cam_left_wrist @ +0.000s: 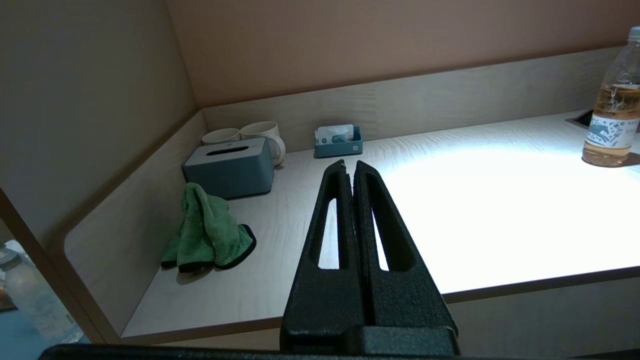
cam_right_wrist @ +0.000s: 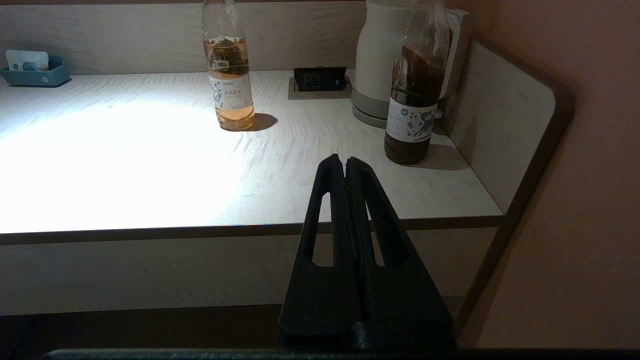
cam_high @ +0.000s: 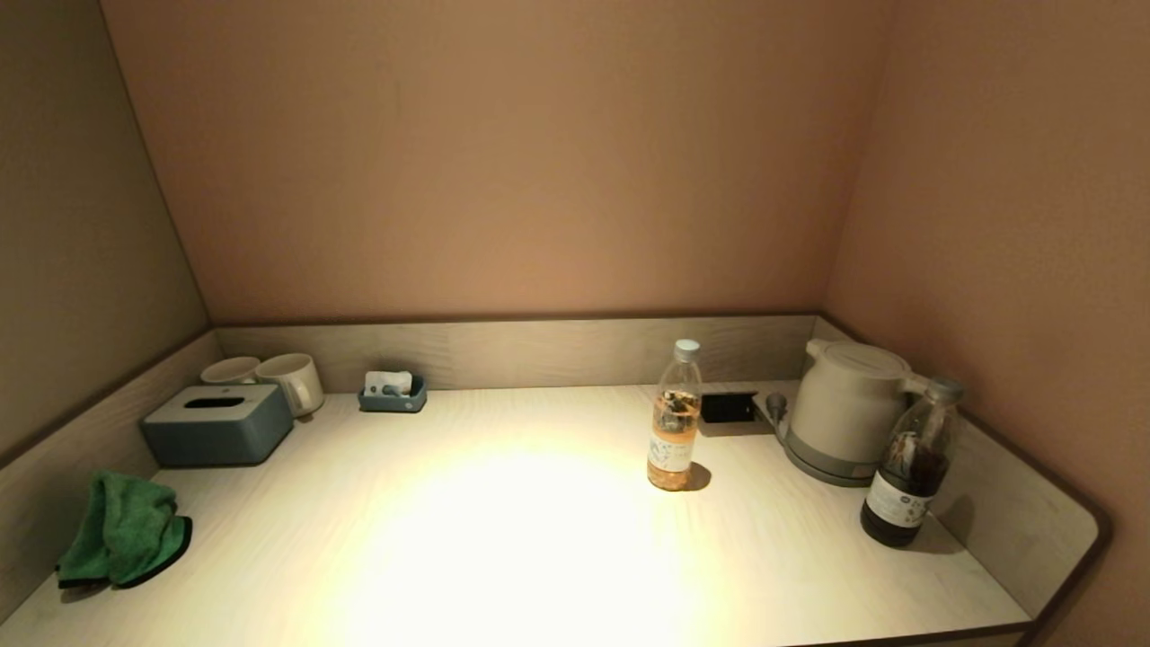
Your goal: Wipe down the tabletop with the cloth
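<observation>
A crumpled green cloth (cam_high: 121,532) with a dark hem lies at the left front of the pale wooden tabletop (cam_high: 503,539), against the left side wall; it also shows in the left wrist view (cam_left_wrist: 207,230). My left gripper (cam_left_wrist: 350,167) is shut and empty, held off the table's front edge, to the right of the cloth. My right gripper (cam_right_wrist: 345,161) is shut and empty, held before the front edge near the right end. Neither arm shows in the head view.
A grey-blue tissue box (cam_high: 217,424), two white mugs (cam_high: 289,380) and a small blue tray (cam_high: 393,394) stand at the back left. A tea bottle (cam_high: 675,418), a socket panel (cam_high: 728,406), a white kettle (cam_high: 844,409) and a dark bottle (cam_high: 907,467) stand on the right. Low walls rim the table.
</observation>
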Motion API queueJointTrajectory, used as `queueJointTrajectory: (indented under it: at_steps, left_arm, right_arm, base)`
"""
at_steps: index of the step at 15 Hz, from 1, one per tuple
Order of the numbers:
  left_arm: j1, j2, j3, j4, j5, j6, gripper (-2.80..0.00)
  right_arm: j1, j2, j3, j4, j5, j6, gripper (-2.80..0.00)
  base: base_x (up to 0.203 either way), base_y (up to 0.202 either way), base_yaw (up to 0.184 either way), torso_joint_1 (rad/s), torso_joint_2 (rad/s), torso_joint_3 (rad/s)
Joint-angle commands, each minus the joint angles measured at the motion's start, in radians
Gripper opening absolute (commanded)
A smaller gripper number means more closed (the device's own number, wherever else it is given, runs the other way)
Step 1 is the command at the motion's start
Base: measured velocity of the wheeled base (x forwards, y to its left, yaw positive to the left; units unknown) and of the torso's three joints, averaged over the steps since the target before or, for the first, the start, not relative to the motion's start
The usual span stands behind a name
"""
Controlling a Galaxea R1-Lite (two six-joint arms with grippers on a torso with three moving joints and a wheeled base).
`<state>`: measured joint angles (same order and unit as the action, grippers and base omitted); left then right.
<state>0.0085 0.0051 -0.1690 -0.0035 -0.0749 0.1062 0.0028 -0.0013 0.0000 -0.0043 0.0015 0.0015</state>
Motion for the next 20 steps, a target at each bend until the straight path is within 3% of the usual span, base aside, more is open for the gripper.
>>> queueJointTrajectory:
  at_steps: [1,3,9,17,19,20]
  left_arm:
    - [0.001,-0.004,0.057,-0.048,0.000,0.011,-2.80]
    - [0.001,-0.004,0.098,-0.101,0.003,0.026,-2.80]
    - [-0.001,-0.004,0.163,-0.107,0.012,0.019,-2.80]
    - [-0.001,-0.004,0.167,-0.039,0.025,-0.018,-2.80]
    - [-0.001,-0.004,0.167,-0.035,0.037,-0.047,-2.80]
    - [-0.001,-0.004,0.167,-0.030,0.056,-0.101,-2.80]
  right_arm:
    - [0.000,0.001,0.000,0.000,0.000,0.000,-2.80]
    - [0.000,0.001,0.000,0.000,0.000,0.000,-2.80]
    - [0.000,0.001,0.000,0.000,0.000,0.000,-2.80]
    - [0.000,0.001,0.000,0.000,0.000,0.000,-2.80]
    - [0.000,0.001,0.000,0.000,0.000,0.000,-2.80]
    - [0.000,0.001,0.000,0.000,0.000,0.000,-2.80]
  base:
    - [0.000,0.000,0.000,0.000,0.00,0.000]
    - [0.000,0.000,0.000,0.000,0.00,0.000]
    - [0.000,0.000,0.000,0.000,0.00,0.000]
    - [0.000,0.000,0.000,0.000,0.00,0.000]
    - [0.000,0.000,0.000,0.000,0.00,0.000]
    - [0.000,0.000,0.000,0.000,0.00,0.000]
